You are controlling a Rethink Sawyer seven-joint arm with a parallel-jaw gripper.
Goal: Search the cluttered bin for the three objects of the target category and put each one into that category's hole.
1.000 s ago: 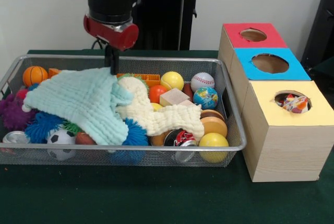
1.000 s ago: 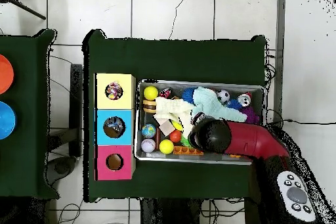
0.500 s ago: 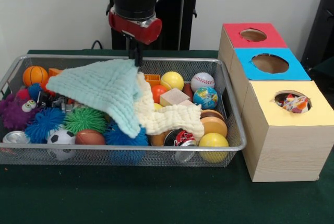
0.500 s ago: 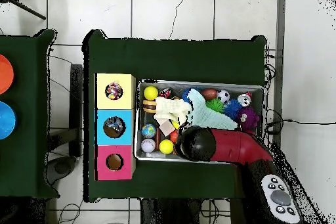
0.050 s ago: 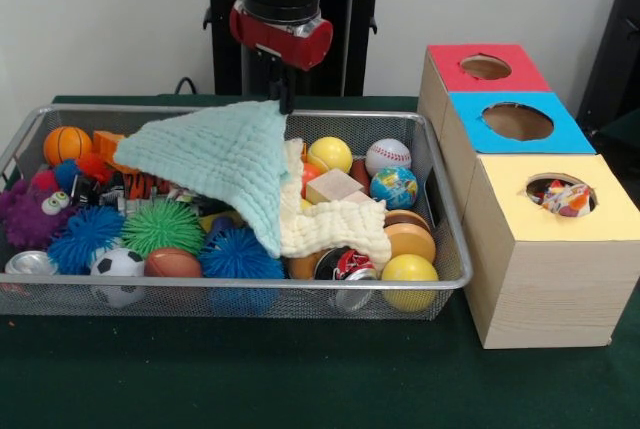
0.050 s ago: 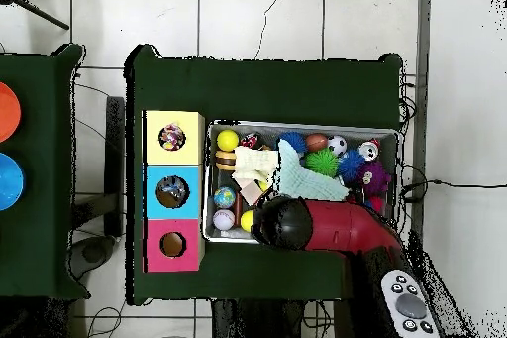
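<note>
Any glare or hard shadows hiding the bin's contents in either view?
Front view: even light, no glare hiding anything; only the cloth hanging from the gripper and the cream cloth lying in the bin cover part of it. Overhead view: even light too, but the arm blocks one side of the bin.

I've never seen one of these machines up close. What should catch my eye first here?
The claw pinches a corner of a pale green cloth, lifting it over a wire basket crammed with balls and toys. Beside the basket stand three boxes with round holes, topped red, blue and yellow.
</note>
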